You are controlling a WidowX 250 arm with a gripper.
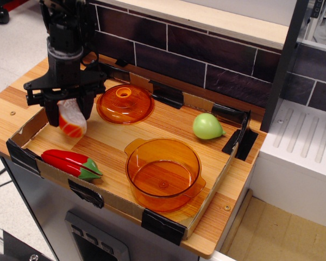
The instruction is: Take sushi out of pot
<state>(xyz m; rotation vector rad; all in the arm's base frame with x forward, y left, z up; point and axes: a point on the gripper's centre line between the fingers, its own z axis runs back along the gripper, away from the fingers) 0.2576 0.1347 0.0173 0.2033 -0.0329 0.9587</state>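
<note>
The sushi [72, 122], a small white wedge with an orange-red rind, is held in my gripper [70, 114] at the left end of the tray, low over the wooden floor. The gripper's black fingers [53, 113] are shut on it from both sides. The pot [163, 173], a deep transparent orange pot with side handles, stands empty at the front middle of the tray, well to the right of the gripper.
An orange domed lid [124, 103] lies just right of the gripper. A red pepper [70, 163] lies at the front left below it. A green pear-shaped fruit [207, 126] sits at the back right. Cardboard tray walls [25, 129] ring the area.
</note>
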